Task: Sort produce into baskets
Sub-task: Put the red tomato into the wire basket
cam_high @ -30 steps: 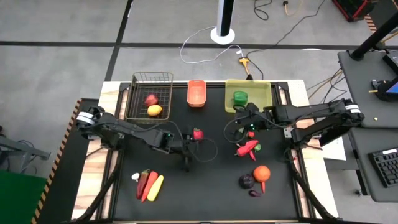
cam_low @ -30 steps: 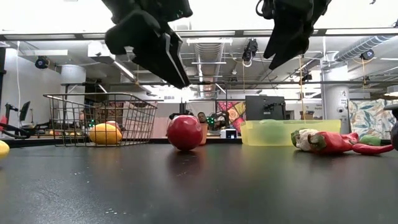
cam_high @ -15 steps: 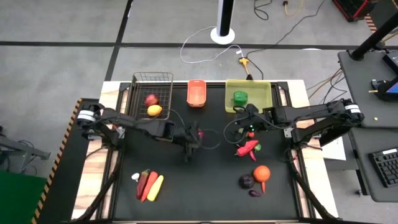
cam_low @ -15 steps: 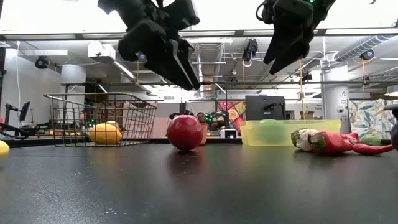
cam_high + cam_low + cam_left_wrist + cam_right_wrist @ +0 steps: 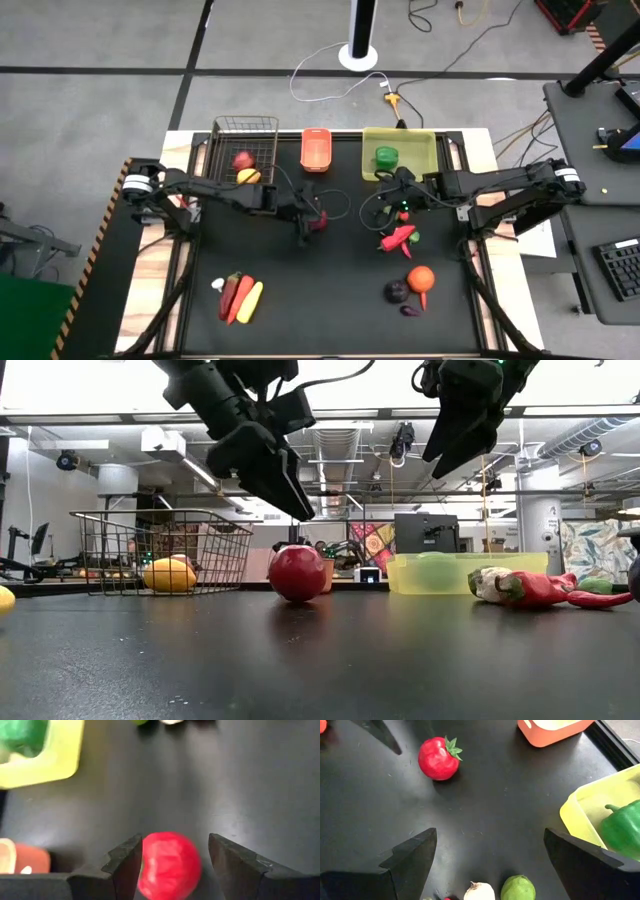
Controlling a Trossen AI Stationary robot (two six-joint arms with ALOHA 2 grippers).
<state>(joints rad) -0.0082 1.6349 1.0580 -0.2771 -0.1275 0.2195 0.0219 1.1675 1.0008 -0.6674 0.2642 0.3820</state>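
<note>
A red tomato (image 5: 319,216) with a green calyx rests on the black table (image 5: 330,300) near its middle. My left gripper (image 5: 304,226) hangs open just above it and a little to its near side. In the left wrist view the tomato (image 5: 169,865) shows between the two fingers. The low view has the gripper (image 5: 287,495) clear above the tomato (image 5: 297,572). My right gripper (image 5: 396,194) waits open in the air before the yellow-green bin (image 5: 425,150), which holds a green pepper (image 5: 386,157). The wire basket (image 5: 225,150) holds an apple and a lemon. The orange basket (image 5: 316,150) stands between the other two.
A chilli, a carrot and a corn cob (image 5: 239,297) lie at the near left beside a small white piece (image 5: 217,284). Red chillies (image 5: 398,238), an orange (image 5: 420,278) and an eggplant (image 5: 396,291) lie on the right. Bare table lies at the near middle.
My left gripper has swung toward the table's far edge and come over the red tomato, sinking slightly and turning a little. The tomato has stayed where it was.
</note>
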